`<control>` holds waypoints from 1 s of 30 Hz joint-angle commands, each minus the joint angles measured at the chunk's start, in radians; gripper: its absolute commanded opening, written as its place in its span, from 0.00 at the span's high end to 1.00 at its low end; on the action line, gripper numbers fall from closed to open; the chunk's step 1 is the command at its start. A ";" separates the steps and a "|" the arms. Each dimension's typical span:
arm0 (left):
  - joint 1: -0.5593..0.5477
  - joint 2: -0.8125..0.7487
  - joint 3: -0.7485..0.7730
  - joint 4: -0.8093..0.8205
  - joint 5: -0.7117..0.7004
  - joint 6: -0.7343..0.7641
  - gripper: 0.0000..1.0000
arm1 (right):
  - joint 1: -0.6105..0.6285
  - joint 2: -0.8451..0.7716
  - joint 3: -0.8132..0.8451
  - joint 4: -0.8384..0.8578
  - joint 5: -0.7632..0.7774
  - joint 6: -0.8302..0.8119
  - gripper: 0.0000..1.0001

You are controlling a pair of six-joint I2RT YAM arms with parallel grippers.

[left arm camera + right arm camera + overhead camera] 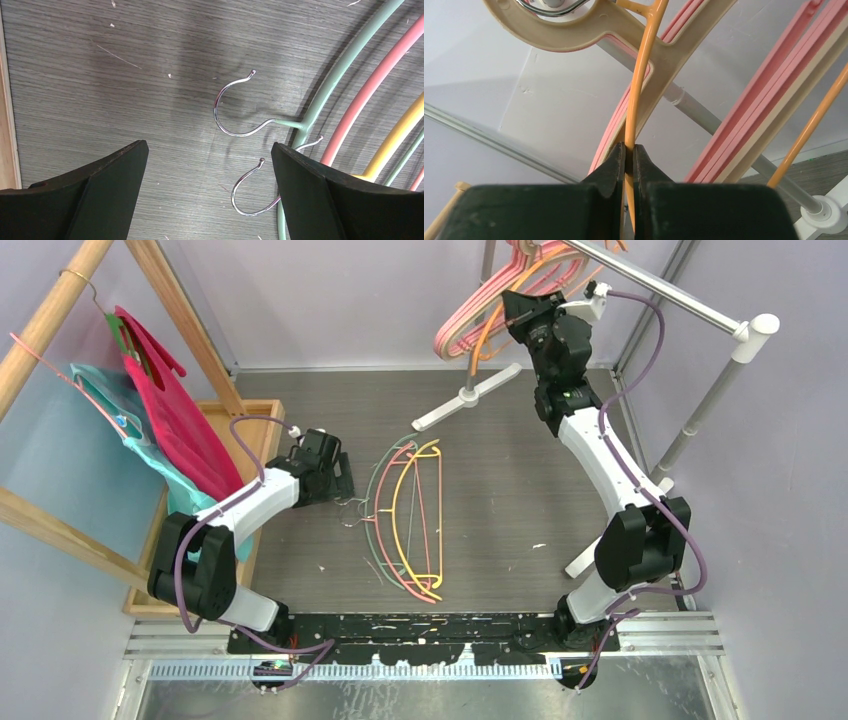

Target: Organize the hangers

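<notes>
I have the orange hanger (633, 100) pinched by its thin bar in my right gripper (629, 150). The two fingers are pressed tight on it. It is up by the silver rail (655, 283), right next to the pink and beige hangers (749, 110) that hang there. I cannot see if the orange one's hook is over the rail or not. So I think I am in the middle of hanging this one up. Next I must make sure its hook sits on the rail, then let go slowly so it does not swing off.

More hangers wait well below the rail, flat on the table (520, 480). A green one, a pink one and a yellow one lie in a little pile (396, 515). My left gripper (209, 147) hovers low over them with its fingers wide apart and nothing between them. The green one's shiny hook (216, 110) lies just past the fingertips. The hooks lie close together, so I should grab only one hanger or they may tangle.
</notes>
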 commanded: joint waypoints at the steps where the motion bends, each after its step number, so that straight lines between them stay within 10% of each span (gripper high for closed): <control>1: 0.003 -0.005 0.043 0.016 -0.023 0.005 0.02 | -0.005 -0.020 0.022 -0.010 -0.021 -0.003 0.82; 16: 0.004 -0.008 0.046 0.009 -0.027 0.003 0.02 | -0.005 -0.348 -0.222 -0.139 0.021 -0.120 0.19; 24: 0.003 0.007 0.044 0.007 -0.029 0.003 0.02 | 0.072 -0.552 -0.417 -0.388 0.004 -0.287 0.18; 30: 0.003 0.015 0.049 0.003 -0.033 0.004 0.02 | 0.523 -0.476 -0.573 -0.558 0.237 -0.370 0.24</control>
